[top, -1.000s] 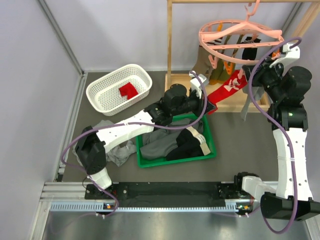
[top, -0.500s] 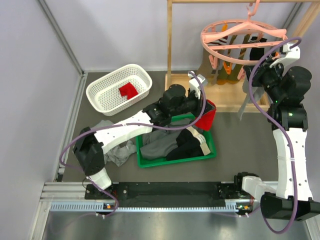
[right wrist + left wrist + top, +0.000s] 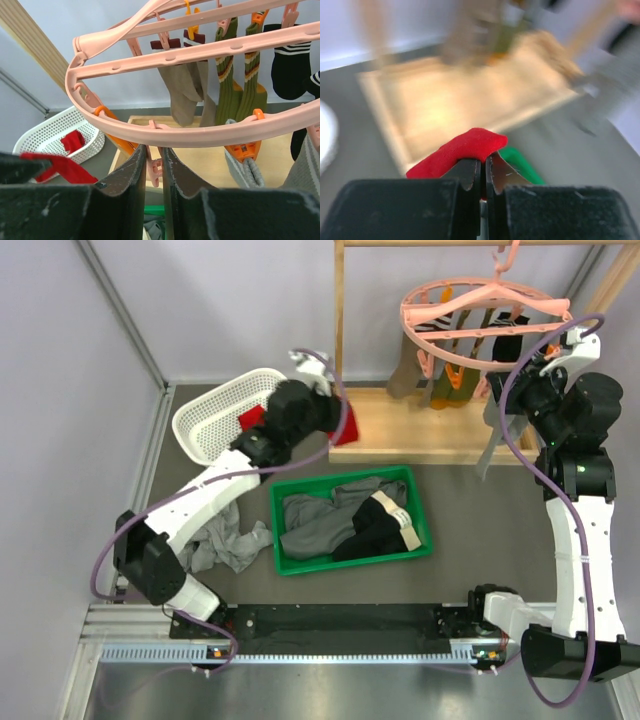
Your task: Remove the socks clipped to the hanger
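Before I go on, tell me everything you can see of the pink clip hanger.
The hanger is round, pale pink and looks like plastic. It has one ring spanned by cross bars, and a top hook reaches up to the top bar of the wooden rack. Small pink and orange clips dangle from the ring. Clipped to it are a tan-brown sock, an olive pair, a black striped sock and a grey sock. The right gripper has its jaws pinched on a pink clip at the near rim.

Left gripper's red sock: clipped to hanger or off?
Off: left gripper is shut on the red sock, well apart from the hanger.
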Tool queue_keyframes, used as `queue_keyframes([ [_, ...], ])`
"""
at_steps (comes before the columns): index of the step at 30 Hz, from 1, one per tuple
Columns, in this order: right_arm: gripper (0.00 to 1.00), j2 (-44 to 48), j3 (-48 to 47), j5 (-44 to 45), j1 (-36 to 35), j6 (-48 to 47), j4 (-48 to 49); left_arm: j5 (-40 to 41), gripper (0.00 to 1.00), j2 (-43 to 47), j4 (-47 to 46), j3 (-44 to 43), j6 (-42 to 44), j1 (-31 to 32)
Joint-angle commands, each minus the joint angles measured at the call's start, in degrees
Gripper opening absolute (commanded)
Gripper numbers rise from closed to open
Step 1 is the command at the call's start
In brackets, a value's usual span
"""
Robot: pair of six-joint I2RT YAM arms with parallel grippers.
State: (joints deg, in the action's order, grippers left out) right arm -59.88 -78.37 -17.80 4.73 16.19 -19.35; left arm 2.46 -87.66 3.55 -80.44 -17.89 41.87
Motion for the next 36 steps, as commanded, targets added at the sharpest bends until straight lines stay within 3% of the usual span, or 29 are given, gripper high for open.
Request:
queue_keyframes([
  [1,0.16,0.9,-0.9,-0.6,0.4,1.1,-0.5,2.9,0.0,2.8,4.6,0.8,-3.2,-12.8],
  [5,0.16,1.1,-0.9,-1.3,0.4,1.5,-0.9,2.5,0.0,0.9,4.8,-0.1,-4.3,-25.1],
  [11,0.16,1.5,-1.1,-1.4,0.4,1.6,-1.3,-4.4,0.0,-7.5,5.0,-3.6,-10.4,-37.0],
  [14,0.16,1.9,-1.0,-1.4,0.5,1.6,-1.5,-8.3,0.0,-11.6,4.6,-3.8,-13.7,-40.3],
  [19,0.23,2.0,-0.9,-1.7,0.4,2.0,-1.9,-9.1,0.01,-15.3,7.0,-4.7,-13.6,-40.5],
  [21,0.27,2.5,-0.8,-1.4,0.5,2.0,-2.7,-9.1,0.1,-15.5,7.4,-4.3,-13.7,-40.5],
  [22,0.32,3.0,-0.7,-1.3,0.4,2.1,-2.9,-8.9,0.21,-15.4,7.6,-4.0,-13.8,-40.5],
  [25,0.38,4.1,-0.5,-0.5,0.5,2.4,-3.9,-7.3,0.41,-14.8,8.3,-2.6,-13.5,-40.5],
  [26,0.4,5.2,-0.2,-0.3,0.4,2.3,-4.1,-6.2,0.53,-14.6,8.9,-2.4,-13.5,-40.5],
  [31,0.47,8.6,2.2,1.7,0.5,1.9,-3.6,-4.3,0.77,-12.5,11.0,-2.6,-12.9,-40.5],
  [33,0.48,10.7,4.2,4.3,0.4,1.9,-1.6,-0.6,0.97,-10.7,12.5,-2.6,-13.3,-40.1],
  [36,0.49,11.5,5.2,6.4,0.4,2.0,-0.6,7.3,0.99,-8.4,15.2,-3.1,-11.6,-37.9],
])
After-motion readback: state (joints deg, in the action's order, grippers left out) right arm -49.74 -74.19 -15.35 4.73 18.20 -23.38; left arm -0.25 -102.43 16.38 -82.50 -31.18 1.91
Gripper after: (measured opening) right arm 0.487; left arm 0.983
